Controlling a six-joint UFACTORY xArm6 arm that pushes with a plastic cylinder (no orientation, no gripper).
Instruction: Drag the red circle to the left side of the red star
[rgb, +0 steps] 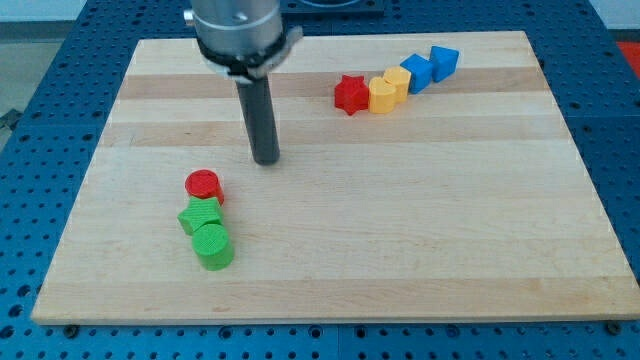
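Note:
The red circle (203, 185) lies on the wooden board at the lower left. The red star (350, 94) lies at the upper middle right. My tip (266, 159) rests on the board up and to the right of the red circle, a short gap away, and well to the left and below the red star. The rod rises from it to the arm's end at the view's top.
A green star-like block (200, 216) touches the red circle from below, with a green cylinder (212, 246) under it. Right of the red star run two yellow blocks (383, 93) (398, 82) and two blue blocks (419, 72) (444, 62). The board's edge (300, 318) borders a blue perforated table.

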